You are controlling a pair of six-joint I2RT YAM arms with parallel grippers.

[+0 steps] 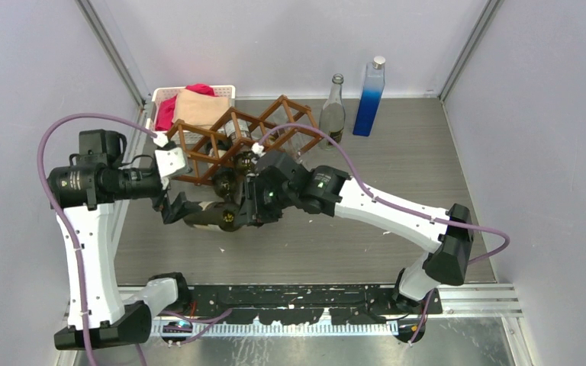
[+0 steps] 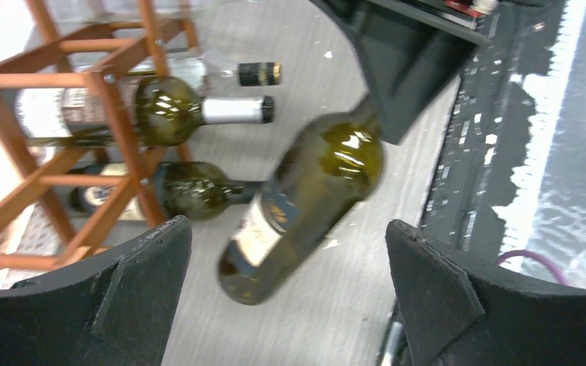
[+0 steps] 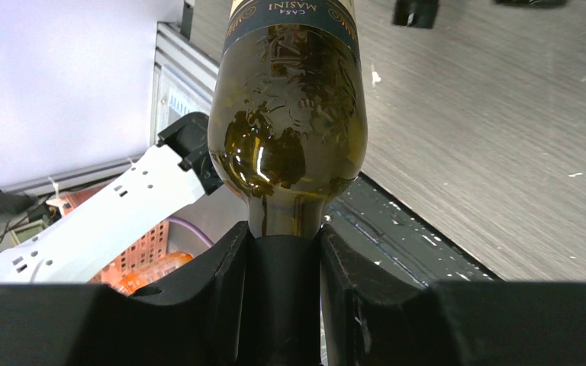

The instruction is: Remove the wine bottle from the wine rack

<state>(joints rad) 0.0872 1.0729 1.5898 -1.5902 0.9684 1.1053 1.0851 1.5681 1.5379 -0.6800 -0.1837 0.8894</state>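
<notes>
The right fingers (image 3: pixel 221 293) of a two-armed robot stand clamped on the neck of a dark olive-green glass wine bottle (image 3: pixel 286 114). Its shoulder swells just ahead of their tips, and its dark label band with gold lettering lies farther out. The bottle is out of the brown wooden lattice wine rack (image 2: pixel 46 80) and is held well above the grey wood-grain table (image 1: pixel 397 160), just in front of the rack; it does not touch the table. The left fingers (image 2: pixel 133 293) stand wide apart and hold nothing, with the bottle's base pointing into the gap between them but short of either pad. Beyond the left fingers and off to their left, two more dark green bottles (image 2: pixel 172 110) lie in the rack's diamond cells, necks pointing out toward the held bottle. Seen from above, the two sets of fingers face each other along the bottle, the right at its neck and the left at its base. Behind the rack, away from both sets of fingers, a white plastic basket (image 1: pixel 166 94) holds pink and tan cloths (image 1: pixel 198 108). Well beyond the right fingers, a clear glass bottle (image 1: pixel 333 114) and a tall blue square bottle (image 1: pixel 369 99) stand upright by the back wall.
</notes>
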